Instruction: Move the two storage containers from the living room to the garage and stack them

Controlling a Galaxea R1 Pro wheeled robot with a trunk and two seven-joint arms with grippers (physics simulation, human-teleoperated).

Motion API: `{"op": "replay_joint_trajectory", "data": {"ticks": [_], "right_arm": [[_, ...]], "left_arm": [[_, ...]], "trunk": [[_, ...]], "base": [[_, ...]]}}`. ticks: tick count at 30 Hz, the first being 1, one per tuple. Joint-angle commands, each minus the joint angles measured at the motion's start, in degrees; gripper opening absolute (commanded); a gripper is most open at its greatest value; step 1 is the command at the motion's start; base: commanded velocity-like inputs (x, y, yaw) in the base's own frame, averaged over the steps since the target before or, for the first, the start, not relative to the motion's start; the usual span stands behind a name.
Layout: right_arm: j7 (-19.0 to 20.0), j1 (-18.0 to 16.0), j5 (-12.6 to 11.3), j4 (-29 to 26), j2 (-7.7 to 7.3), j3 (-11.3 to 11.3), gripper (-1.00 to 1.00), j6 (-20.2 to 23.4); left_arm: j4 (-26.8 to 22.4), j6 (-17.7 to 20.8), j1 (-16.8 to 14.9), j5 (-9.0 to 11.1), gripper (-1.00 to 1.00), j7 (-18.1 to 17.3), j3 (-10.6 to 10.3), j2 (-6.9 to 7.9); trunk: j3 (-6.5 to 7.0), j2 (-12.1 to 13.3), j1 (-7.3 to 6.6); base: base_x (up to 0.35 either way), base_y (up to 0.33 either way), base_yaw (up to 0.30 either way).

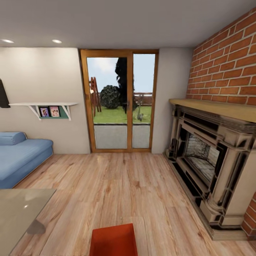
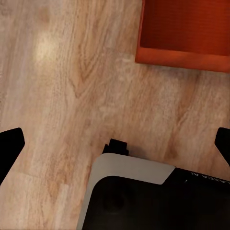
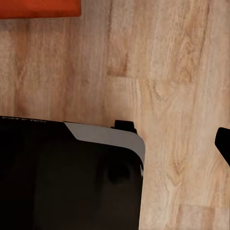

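Left gripper [image 2: 115, 143] hangs spread wide and empty over wood floor [image 2: 72, 96]; right gripper's state you can't tell. Box [image 1: 113, 240] sits bottom centre of head view. Looks rigid, light, slick: clamp opposite walls with both arms.

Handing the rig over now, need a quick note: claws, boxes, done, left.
Claws: the left claw is open and empty, its fingertips spread wide over the wood floor. For the right claw, one fingertip shows at the picture's edge, so open or shut can't be told; nothing shows in it.
Boxes: one red box sits on the floor just ahead of the robot's base, in the room with the brick fireplace and blue sofa. Where the second box is can't be told.
Done: nothing picked up yet.
Left: carry both boxes to the garage, set one on the floor there and stack the other on it.
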Motion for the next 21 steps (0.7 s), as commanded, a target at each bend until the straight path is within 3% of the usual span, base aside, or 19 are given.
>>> {"op": "replay_joint_trajectory", "data": {"ticks": [1,10,21], "right_arm": [[-0.11,-0.08,0.13,0.16,-0.01,0.43,1.0,-0.29],[-0.19,-0.08,0.19,0.16,0.06,0.43,1.0,-0.27],[-0.2,-0.08,0.21,0.16,0.0,0.45,1.0,-0.24]], "left_arm": [[0.04,-0.18,-0.05,0.36,1.0,0.06,-0.01,-0.01],[0.04,-0.18,-0.05,0.36,1.0,0.06,-0.01,-0.01],[0.04,-0.18,-0.05,0.36,1.0,0.06,-0.01,-0.01]], "trunk": [[-0.09,-0.07,0.01],[-0.09,-0.07,0.01],[-0.09,-0.07,0.01]], "base": [[0.012,0.0,0.104],[0.002,0.0,0.058],[0.0,0.0,0.255]]}}
